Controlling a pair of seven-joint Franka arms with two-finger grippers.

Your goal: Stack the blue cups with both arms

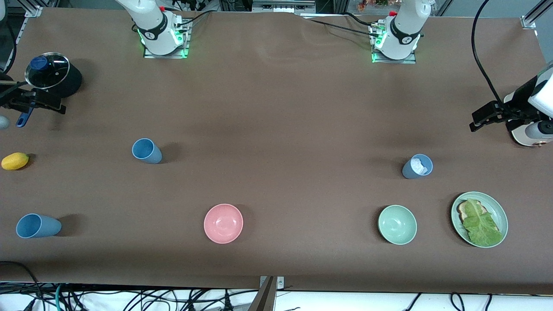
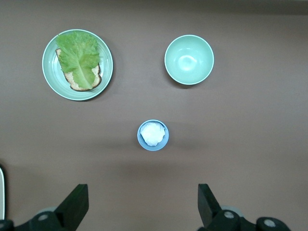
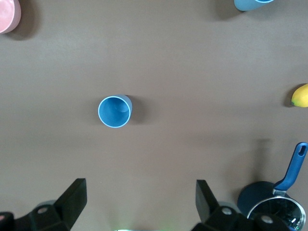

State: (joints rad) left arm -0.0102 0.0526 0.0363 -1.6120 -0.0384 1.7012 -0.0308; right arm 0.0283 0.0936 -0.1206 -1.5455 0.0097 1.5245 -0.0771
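Observation:
Three blue cups stand apart on the brown table. One [image 1: 147, 151] is toward the right arm's end and also shows in the right wrist view [image 3: 115, 111]. A second [image 1: 38, 225] is nearer the front camera and is cut by the right wrist view's edge [image 3: 252, 4]. The third [image 1: 417, 166], toward the left arm's end, holds something white and crumpled and also shows in the left wrist view [image 2: 153, 134]. My left gripper [image 2: 142, 204] is open and empty, high over the table's edge [image 1: 477, 121]. My right gripper [image 3: 139, 202] is open and empty, high beside the pot [image 1: 52, 105].
A pink bowl [image 1: 223, 223] and a pale green bowl [image 1: 397, 224] sit near the front edge. A green plate [image 1: 501, 211] with bread and lettuce is beside the green bowl. A lidded black pot [image 1: 52, 73] and a yellow fruit [image 1: 15, 161] are at the right arm's end.

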